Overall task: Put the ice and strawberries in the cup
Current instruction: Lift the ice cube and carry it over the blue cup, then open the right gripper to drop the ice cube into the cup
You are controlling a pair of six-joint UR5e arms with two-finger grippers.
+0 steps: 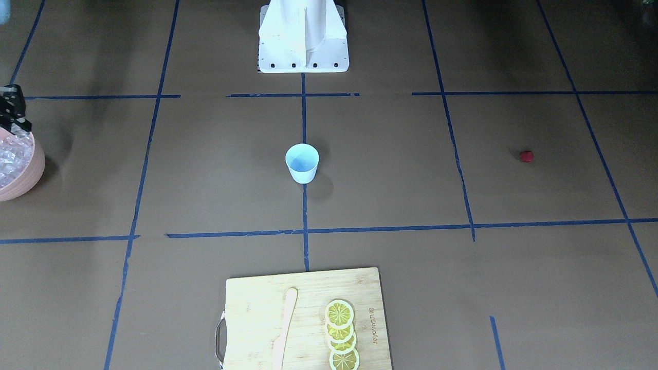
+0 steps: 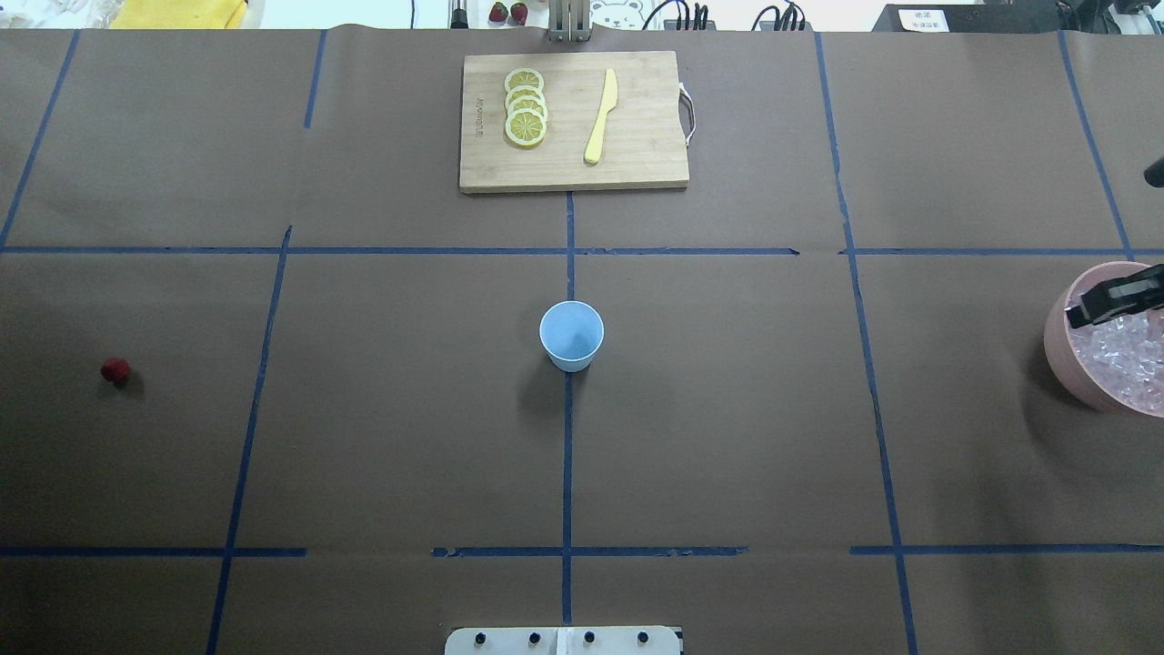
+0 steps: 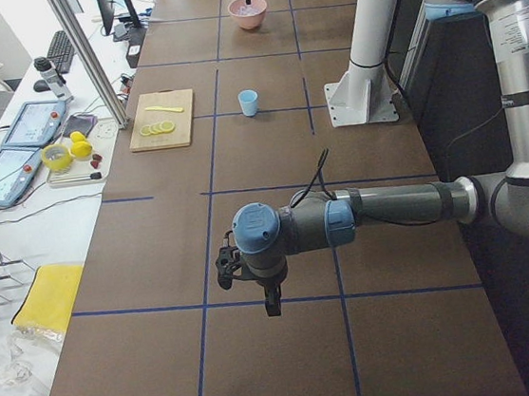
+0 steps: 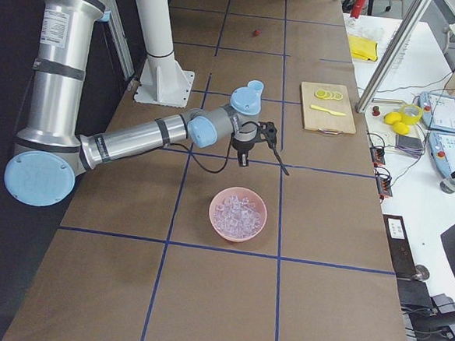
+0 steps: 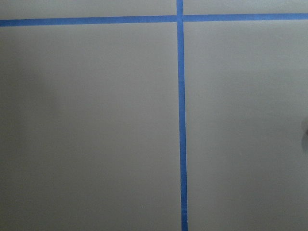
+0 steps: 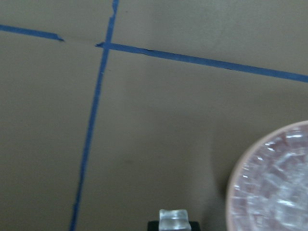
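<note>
The right gripper [image 2: 1078, 315] is closed on one small clear ice cube [image 6: 173, 219] — it hangs by the rim of the round pink bowl [image 2: 1055, 350], which is heaped with more glassy ice [image 2: 1126, 357]. The small pale blue tapered cup [image 2: 571, 335] stands in the middle of the brown paper-covered bench [image 2: 727, 437], well apart from the bowl and from the tiny red strawberry [image 2: 115, 369] on the robot's left. The left gripper [image 3: 271, 306] hovers over bare bench — I cannot tell whether it is open or closed.

The cup [image 2: 571, 337] stands mid-table, the strawberry [image 2: 115, 369] near the left edge; at the right edge the right gripper [image 2: 1082, 310] overlaps the pink bowl [image 2: 1060, 357] of ice [image 2: 1128, 360].
</note>
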